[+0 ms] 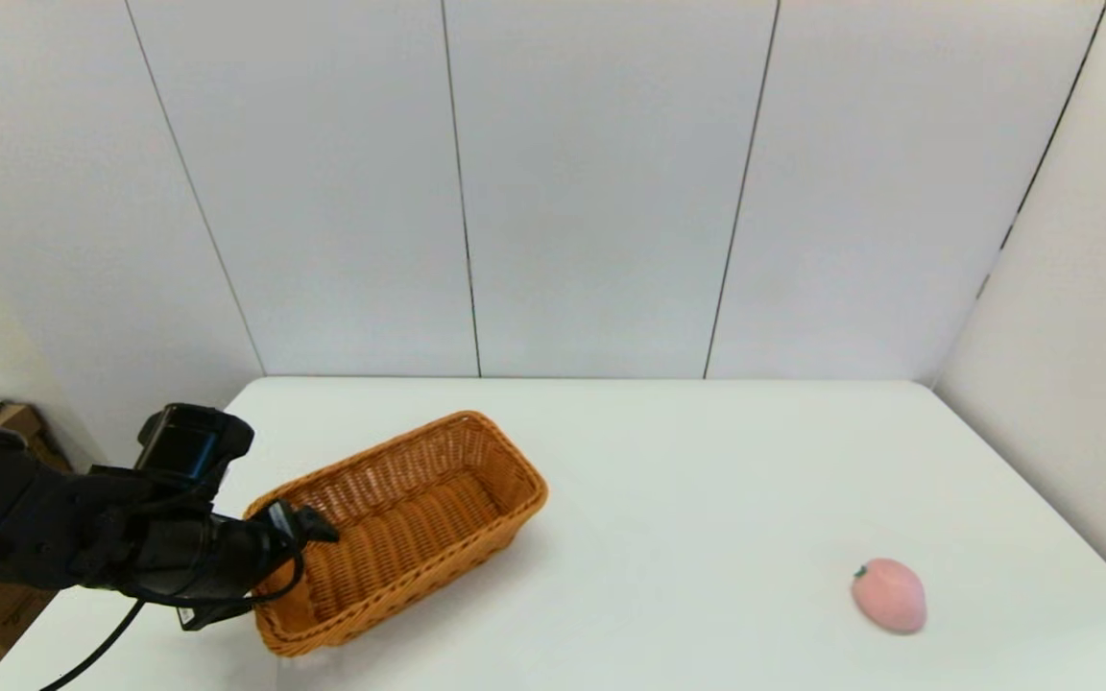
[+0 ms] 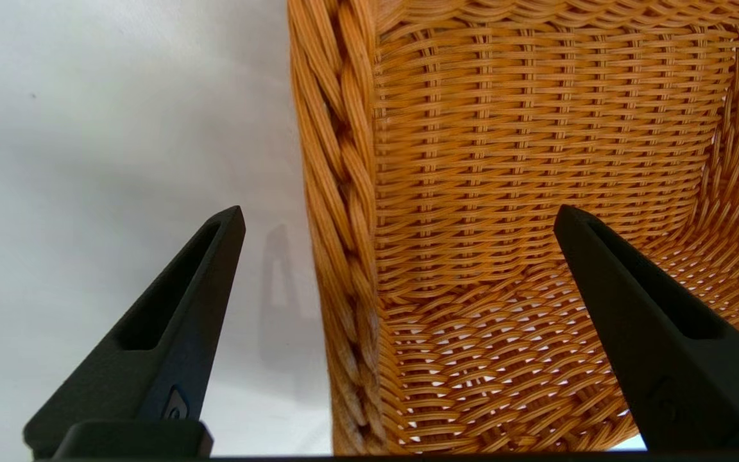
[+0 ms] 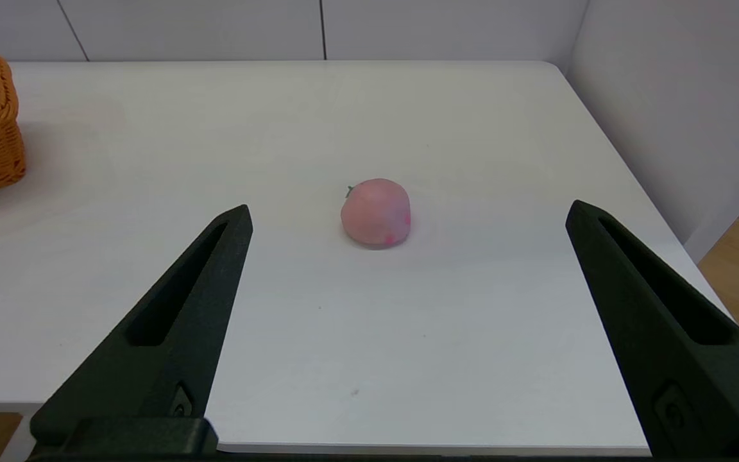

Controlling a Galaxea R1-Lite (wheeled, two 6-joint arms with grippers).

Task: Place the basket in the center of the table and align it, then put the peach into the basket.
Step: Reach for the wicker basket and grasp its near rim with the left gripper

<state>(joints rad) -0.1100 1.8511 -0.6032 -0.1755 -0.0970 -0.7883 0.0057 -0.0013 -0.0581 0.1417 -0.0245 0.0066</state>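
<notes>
My left pincer (image 2: 398, 218) is at the near-left end of the basket (image 1: 399, 523), fingers spread wide and straddling the braided rim (image 2: 344, 212): one finger (image 2: 170, 321) outside over the bare table (image 2: 87, 160), the other (image 2: 658, 333) inside against the woven wall. Neither finger has closed on the rim yet. The basket sits askew toward the table's left edge, one short end near the front-left corner and the other angled toward the middle, so it is neither centred nor squared up.

The peach (image 1: 889, 595) lies alone on the table (image 1: 707, 461) near the front-right corner, well apart from the basket. My right pincer (image 3: 408, 215) hangs back at the front edge, fingers spread, pointed at the peach (image 3: 376, 212) but not near it.

I judge the basket to be light and fairly stiff, with some give in the wicker. The thick braided rim is the sensible place to pinch: it is rough enough not to slip and sturdier than the open weave below it. Held at one end only, the basket is likely to swing or tip, so sliding and turning it on the smooth table should go better than lifting it. The peach looks matte and rounded; it may roll if nudged, so I would close across its widest part, gently, in case it is soft.
</notes>
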